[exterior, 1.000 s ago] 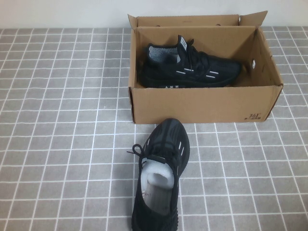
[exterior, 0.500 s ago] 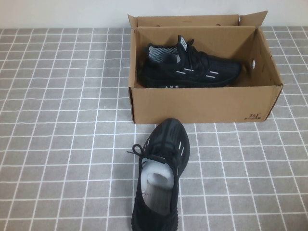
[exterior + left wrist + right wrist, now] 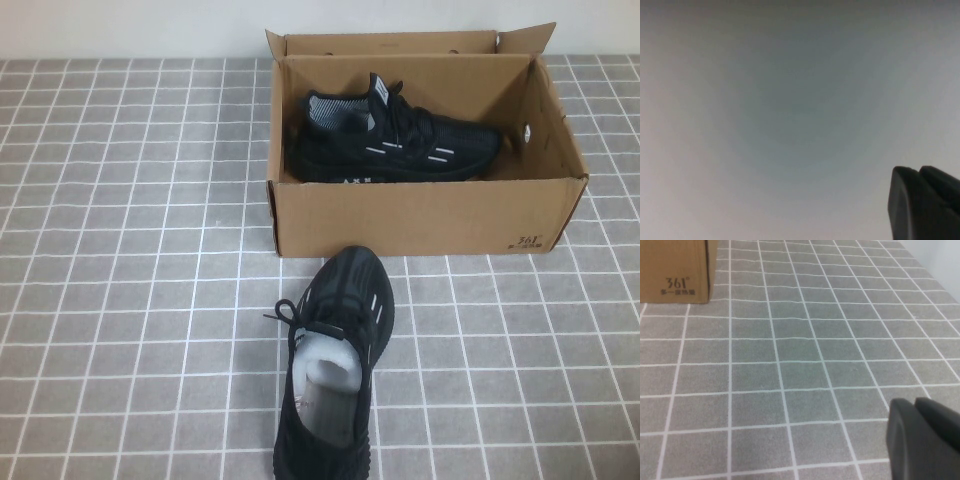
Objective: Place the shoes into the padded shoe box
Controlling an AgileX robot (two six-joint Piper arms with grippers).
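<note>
One black knit sneaker (image 3: 390,140) sits upright inside the brown corrugated cardboard shoe box (image 3: 420,215) at the bench's (image 3: 120,300) 12 o'clock; the other black sneaker (image 3: 335,365) stands just outside, at 6 o'clock of it. The left end effector (image 3: 925,205) faces blank grey; the right end effector (image 3: 922,440) hovers over grey tiles near the box corner; both are shut.

One shoe (image 3: 395,140) inside the shoe box (image 3: 420,215), other shoe (image 3: 335,365) just before it.

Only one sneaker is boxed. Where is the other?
In the high view the second shoe lies on the tiled table, just in front of the shoe box, toe toward it, slightly left of centre.
</note>
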